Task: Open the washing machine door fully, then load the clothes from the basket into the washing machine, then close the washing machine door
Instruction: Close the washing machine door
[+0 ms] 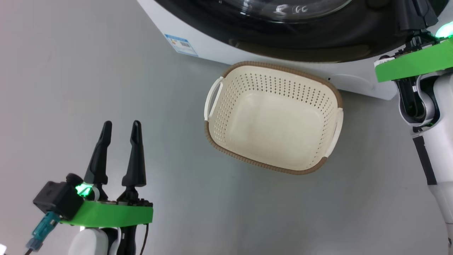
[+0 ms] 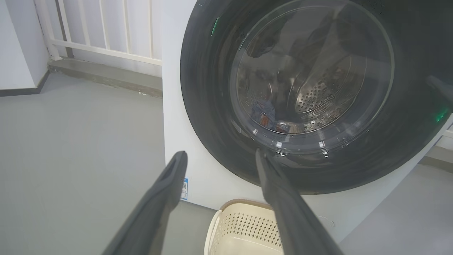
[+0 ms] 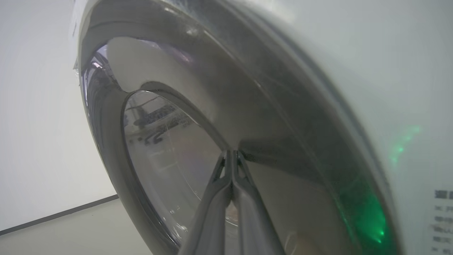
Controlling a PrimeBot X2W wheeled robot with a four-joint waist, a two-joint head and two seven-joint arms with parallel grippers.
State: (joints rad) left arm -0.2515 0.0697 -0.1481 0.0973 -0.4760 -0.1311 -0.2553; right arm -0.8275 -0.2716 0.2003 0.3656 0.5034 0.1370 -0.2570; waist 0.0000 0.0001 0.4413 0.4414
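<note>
Nothing here can truly be read. The washing machine (image 1: 212, 49) carries a small blue label (image 1: 181, 45) at the lower corner of its white front. The label has a pale panel with a square code pattern, and its lettering is too small to make out. In the right wrist view, a few short lines of grey print (image 3: 444, 212) sit near the right edge of the machine's white front, blurred past reading. A little white tag (image 1: 384, 62) lies on the green plate (image 1: 417, 65) of the right arm, with a few dark characters I cannot decipher
</note>
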